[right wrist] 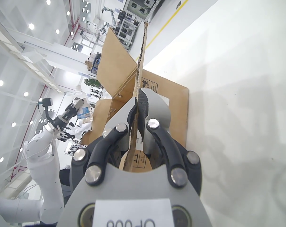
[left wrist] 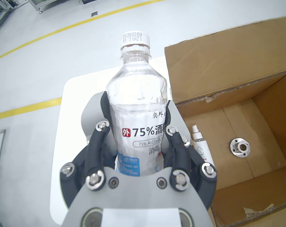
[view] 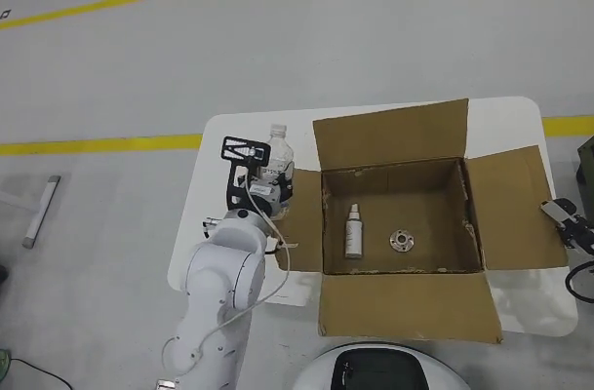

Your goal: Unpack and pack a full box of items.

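Observation:
An open cardboard box (view: 404,283) sits on the white table (view: 218,136). My left gripper (left wrist: 137,114) is shut on a clear alcohol bottle (left wrist: 136,109) with a white cap, held above the table just left of the box (left wrist: 228,55). The same bottle (view: 278,156) and left gripper (view: 266,185) appear from above by the box's left flap. Inside the box lie a small white spray bottle (view: 353,231) and a round metal flange (view: 402,240). My right gripper (right wrist: 139,106) is shut on the edge of the box's right flap (right wrist: 143,55), at the table's right side (view: 560,219).
The box's four flaps are folded outward, the near flap (view: 404,307) overhanging the table's front edge. A black flat frame (view: 243,151) is attached to the left gripper. A grey bar (view: 40,210) lies on the floor to the left.

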Controlling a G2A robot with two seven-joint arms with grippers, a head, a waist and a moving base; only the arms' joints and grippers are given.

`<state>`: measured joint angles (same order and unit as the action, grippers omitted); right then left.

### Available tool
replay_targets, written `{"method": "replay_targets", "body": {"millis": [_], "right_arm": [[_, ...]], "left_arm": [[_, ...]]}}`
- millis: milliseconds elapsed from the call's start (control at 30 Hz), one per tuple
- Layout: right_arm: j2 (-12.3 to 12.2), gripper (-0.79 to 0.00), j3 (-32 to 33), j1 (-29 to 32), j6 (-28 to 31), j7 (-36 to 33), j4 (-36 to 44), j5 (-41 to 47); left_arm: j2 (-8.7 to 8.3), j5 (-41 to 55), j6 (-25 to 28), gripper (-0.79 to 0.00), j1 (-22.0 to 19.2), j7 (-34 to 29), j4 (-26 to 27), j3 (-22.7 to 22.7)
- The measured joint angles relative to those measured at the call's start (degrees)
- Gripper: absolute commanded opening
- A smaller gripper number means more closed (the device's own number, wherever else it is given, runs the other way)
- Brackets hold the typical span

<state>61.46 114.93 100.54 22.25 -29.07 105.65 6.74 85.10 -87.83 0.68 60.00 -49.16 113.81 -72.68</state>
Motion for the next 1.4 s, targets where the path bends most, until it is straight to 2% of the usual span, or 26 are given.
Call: {"method": "replay_targets", "body": {"millis": [167,400,567,767,1000,1400], "right_arm": [[0.1,-0.785,-0.2,0.3,0.2,0.3,-0.2,0.2],[0.2,-0.785,-0.4,0.4,0.6,0.2,-0.3,0.4],[0.3,-0.785,-0.6,0.3,0.7,0.0,-0.3,0.2],[0.3,-0.785,-1.1,0.0,0.7,-0.2,-0.2,-0.3],[0.4,-0.785,-0.9,0.1,0.9,-0.3,-0.5,-0.6],[0.4,-0.785,-0.9,-0.1,0.7,-0.5,-0.5,-0.9]], "left_arm": [[-0.13,-0.2,-0.4,-0.785,0.7,-0.1,1.5,-0.8],[-0.79,-1.9,-1.1,-0.785,2.3,-1.0,6.6,-6.9],[-1.23,-2.5,-0.5,-0.785,4.0,-1.6,7.8,-10.6],[-1.74,-5.9,0.7,-0.785,6.5,-2.5,4.2,-12.5],[-2.03,-7.7,0.7,-0.785,10.5,-2.4,-2.4,-12.5],[-2.03,-8.1,0.5,-0.785,11.7,-2.4,-10.1,-9.8]]}}
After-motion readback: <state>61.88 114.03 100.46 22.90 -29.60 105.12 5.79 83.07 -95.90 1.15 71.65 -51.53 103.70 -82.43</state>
